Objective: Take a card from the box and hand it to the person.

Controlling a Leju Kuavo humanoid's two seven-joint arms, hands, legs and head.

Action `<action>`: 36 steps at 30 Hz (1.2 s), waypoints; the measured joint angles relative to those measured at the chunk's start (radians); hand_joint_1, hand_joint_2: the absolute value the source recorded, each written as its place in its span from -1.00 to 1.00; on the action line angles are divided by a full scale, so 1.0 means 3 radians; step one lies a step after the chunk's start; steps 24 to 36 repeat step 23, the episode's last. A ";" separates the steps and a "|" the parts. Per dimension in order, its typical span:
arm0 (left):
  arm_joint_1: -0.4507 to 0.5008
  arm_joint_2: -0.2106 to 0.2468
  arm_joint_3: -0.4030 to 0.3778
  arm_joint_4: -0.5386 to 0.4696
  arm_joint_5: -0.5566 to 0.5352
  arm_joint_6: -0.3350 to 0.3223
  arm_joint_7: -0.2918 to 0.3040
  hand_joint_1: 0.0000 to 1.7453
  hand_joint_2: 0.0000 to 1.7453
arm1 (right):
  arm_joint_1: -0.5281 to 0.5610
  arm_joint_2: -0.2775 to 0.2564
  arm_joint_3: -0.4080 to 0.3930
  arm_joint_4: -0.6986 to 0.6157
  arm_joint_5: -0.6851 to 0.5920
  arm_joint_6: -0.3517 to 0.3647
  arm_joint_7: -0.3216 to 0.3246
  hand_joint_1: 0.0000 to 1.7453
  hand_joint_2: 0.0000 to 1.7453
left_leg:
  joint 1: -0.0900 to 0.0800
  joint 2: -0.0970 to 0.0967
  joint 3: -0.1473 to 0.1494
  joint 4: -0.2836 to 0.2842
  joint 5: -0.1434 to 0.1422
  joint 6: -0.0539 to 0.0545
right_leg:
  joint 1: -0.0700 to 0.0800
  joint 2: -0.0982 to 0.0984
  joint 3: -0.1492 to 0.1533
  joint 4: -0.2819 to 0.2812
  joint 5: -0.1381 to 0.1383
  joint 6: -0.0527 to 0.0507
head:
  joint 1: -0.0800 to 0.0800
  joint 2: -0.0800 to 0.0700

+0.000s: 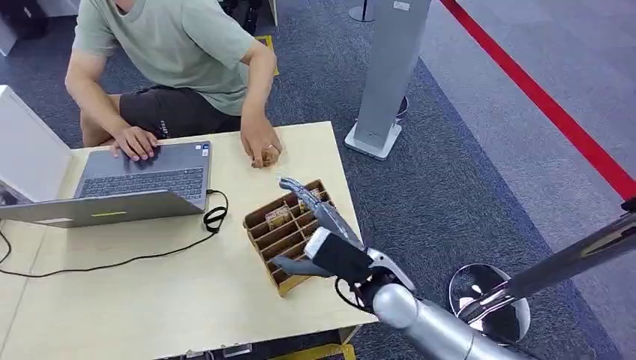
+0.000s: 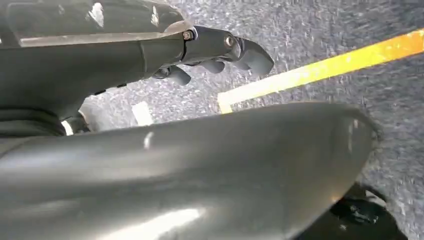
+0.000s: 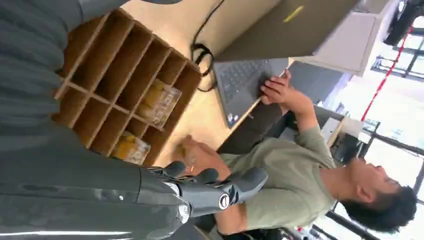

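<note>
A brown cardboard box [image 1: 271,241] with several slots sits near the table's right edge. Yellowish cards [image 1: 277,216] stand in its far slots, seen closer in the right wrist view as card [image 3: 160,102] and card [image 3: 131,148]. My right hand [image 1: 324,234] hovers over the box's right side, fingers stretched toward the person and thumb apart, holding nothing; its fingers [image 3: 215,185] show the same. The person's hand [image 1: 261,146] rests on the table just beyond the box, blurred in the right wrist view. My left hand [image 2: 210,52] hangs above the carpet with nothing in it.
An open laptop [image 1: 142,184] lies on the wooden table [image 1: 150,300] to the left, the person's other hand [image 1: 135,141] on its keys; a black cable [image 1: 214,219] loops beside the box. A grey pillar base [image 1: 373,139] and a round metal stand [image 1: 487,300] are on the carpet to the right.
</note>
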 joint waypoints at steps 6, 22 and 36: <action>-0.0015 0.0000 0.0003 0.0000 0.0009 0.0001 -0.0017 -1.00 -1.00 | 0.0618 -0.0085 -0.0215 -0.0227 -0.0087 -0.0057 -0.0201 -1.00 1.00 | 0.0000 -0.0003 0.0002 0.0000 -0.0001 -0.0001 | 0.0000 -0.0003 0.0005 0.0000 -0.0002 0.0000 | 0.0000 0.0000; -0.0029 0.0000 0.0026 0.0000 0.0008 0.0003 -0.0024 -1.00 -1.00 | 0.1057 -0.0084 -0.0349 -0.0174 -0.0122 -0.0092 -0.0286 -1.00 1.00 | 0.0000 -0.0003 0.0003 -0.0001 -0.0001 -0.0001 | 0.0000 -0.0002 0.0005 0.0000 -0.0002 0.0000 | -0.0001 0.0000; -0.0029 0.0000 0.0026 0.0000 0.0005 0.0003 -0.0019 -1.00 -1.00 | 0.1058 -0.0076 -0.0347 -0.0159 -0.0100 -0.0095 -0.0282 -1.00 1.00 | 0.0000 -0.0003 0.0003 -0.0001 -0.0001 -0.0001 | 0.0000 -0.0002 0.0005 0.0000 -0.0002 0.0000 | -0.0001 0.0000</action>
